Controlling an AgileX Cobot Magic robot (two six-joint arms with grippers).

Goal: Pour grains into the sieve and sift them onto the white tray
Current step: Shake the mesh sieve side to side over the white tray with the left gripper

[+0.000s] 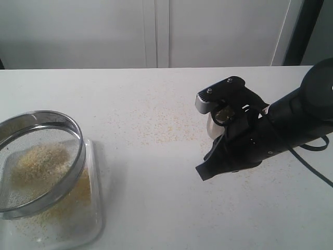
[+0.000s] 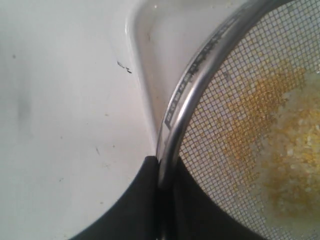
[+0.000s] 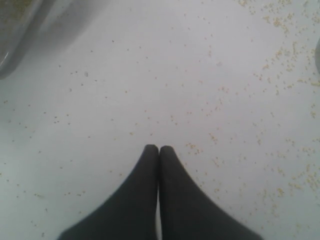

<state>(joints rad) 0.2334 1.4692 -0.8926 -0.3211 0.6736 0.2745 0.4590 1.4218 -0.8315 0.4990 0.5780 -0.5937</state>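
Note:
The sieve (image 1: 79, 151), a wide steel ring with grey mesh, is tilted over the white tray (image 1: 89, 229) at the near left. A tan heap of grains (image 1: 41, 161) lies on its mesh, and more grains (image 1: 80, 190) lie on the tray below. In the left wrist view my left gripper (image 2: 164, 162) is shut on the sieve's rim (image 2: 185, 105), beside a corner of the tray (image 2: 150, 60); grains (image 2: 280, 150) cover part of the mesh. This gripper is outside the exterior view. My right gripper (image 1: 205, 169) (image 3: 159, 148) is shut on nothing, low over the table at the right.
Loose grains (image 1: 156, 130) are scattered over the white table's middle and under the right gripper (image 3: 280, 65). A shiny metal object (image 1: 212, 127) is partly hidden behind the right arm. A white wall runs behind the table's far edge.

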